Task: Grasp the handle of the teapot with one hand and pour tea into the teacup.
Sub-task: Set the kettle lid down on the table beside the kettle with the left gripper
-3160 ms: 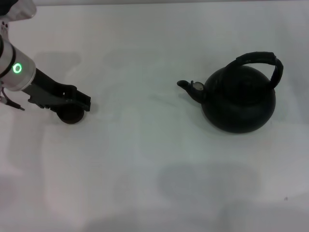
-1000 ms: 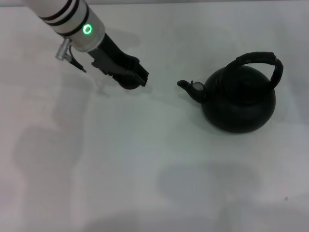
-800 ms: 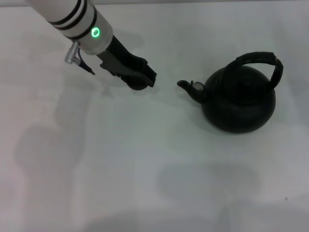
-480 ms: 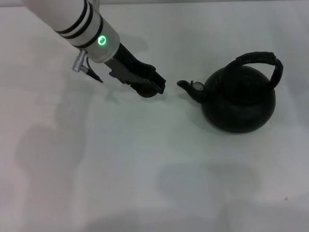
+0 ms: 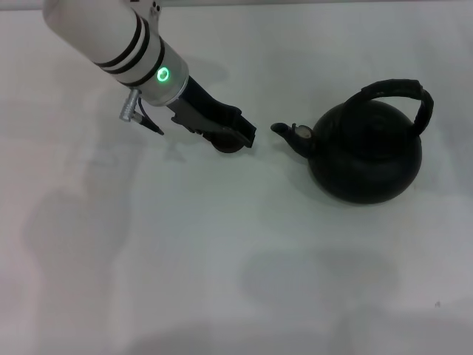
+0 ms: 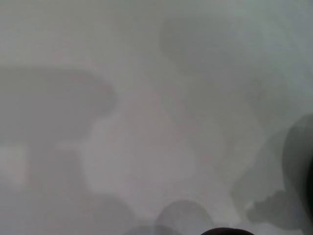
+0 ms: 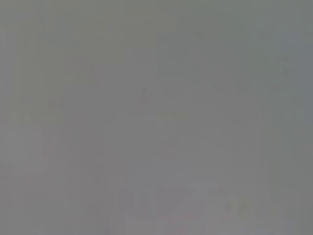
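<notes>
White tabletop (image 5: 222,259) fills the head view, bare and matte. From the upper left of the frame the left arm reaches down and rightward, a green ring light (image 5: 162,74) glowing on its white wrist. Its black left gripper (image 5: 235,137) is clamped around the small dark teacup (image 5: 228,144), which sits just above centre, its lower rim peeking out beneath the fingers. Just to the right, apart from the cup, the spout (image 5: 284,132) of the teapot (image 5: 365,154) points toward it. That big round black pot stands upright at right of centre, its hoop handle (image 5: 399,92) arching over the top, untouched.
</notes>
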Available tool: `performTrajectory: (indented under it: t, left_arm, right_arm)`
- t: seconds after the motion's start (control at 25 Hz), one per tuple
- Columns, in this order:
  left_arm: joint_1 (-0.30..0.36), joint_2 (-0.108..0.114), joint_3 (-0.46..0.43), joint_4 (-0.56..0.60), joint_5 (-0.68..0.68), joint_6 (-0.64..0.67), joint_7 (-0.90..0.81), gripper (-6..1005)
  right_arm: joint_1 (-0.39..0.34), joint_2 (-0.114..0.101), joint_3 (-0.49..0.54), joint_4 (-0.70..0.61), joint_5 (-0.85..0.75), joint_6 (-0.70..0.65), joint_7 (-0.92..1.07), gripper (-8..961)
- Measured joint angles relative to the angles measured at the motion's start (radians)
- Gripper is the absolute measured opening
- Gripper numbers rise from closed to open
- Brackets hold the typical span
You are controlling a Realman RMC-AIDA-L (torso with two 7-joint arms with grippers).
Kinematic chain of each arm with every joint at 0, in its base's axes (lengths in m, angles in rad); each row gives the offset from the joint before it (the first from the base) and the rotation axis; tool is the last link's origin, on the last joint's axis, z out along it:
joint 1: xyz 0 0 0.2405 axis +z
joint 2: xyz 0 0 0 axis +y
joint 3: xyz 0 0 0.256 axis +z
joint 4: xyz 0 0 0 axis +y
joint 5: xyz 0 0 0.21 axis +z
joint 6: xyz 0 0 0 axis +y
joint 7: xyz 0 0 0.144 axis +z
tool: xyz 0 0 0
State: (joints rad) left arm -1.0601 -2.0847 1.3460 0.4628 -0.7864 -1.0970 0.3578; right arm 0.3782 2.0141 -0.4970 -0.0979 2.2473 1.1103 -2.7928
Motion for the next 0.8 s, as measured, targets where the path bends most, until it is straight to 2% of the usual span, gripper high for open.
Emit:
performTrajectory:
  t: [0.28, 0.6, 0.8]
  left_arm:
    - [-0.015, -0.001, 0.003, -0.048, -0.010, 0.038, 0.002, 709]
    - [-0.020, -0.003, 0.067, -0.055, -0.058, 0.046, -0.012, 709]
    - [-0.020, -0.002, 0.075, -0.055, -0.063, 0.041, -0.019, 709]
  right_arm:
    - [0.004, 0.000, 0.003, -0.001, 0.000, 0.000, -0.002, 853]
    - [0.011, 0.000, 0.004, 0.000, 0.000, -0.001, -0.002, 853]
    - [0.010, 0.000, 0.006, 0.001, 0.000, -0.001, -0.002, 853]
